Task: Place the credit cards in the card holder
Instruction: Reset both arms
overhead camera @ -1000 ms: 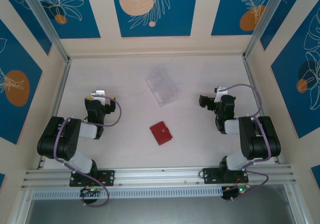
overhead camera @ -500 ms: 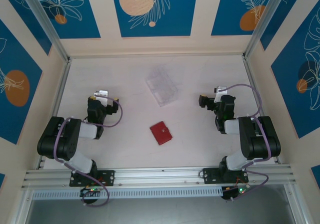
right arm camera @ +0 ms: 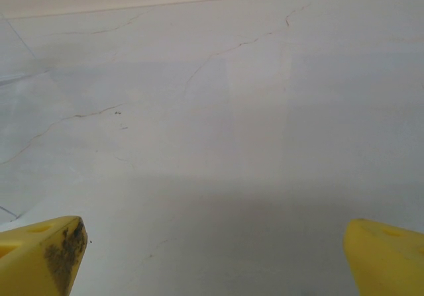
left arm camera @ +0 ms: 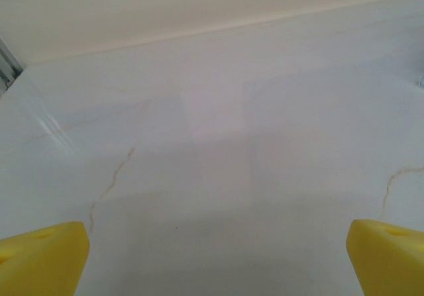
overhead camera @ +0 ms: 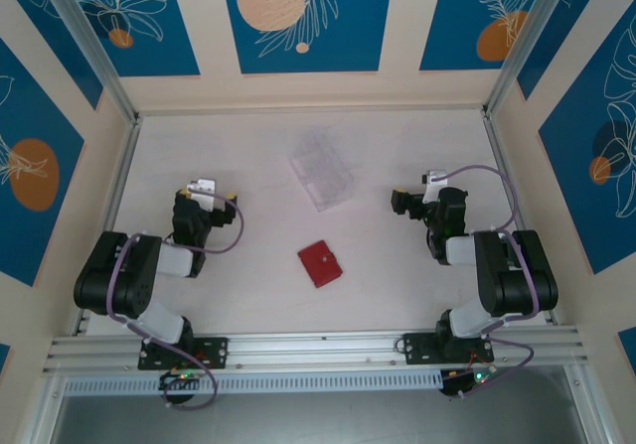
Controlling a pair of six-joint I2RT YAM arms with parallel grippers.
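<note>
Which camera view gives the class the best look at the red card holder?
The top external view: the card holder lies flat and unobstructed on the table, between the two arms. The left wrist view faces bare table past the spread left fingers; the right wrist view, bare table past the spread right fingers.
</note>
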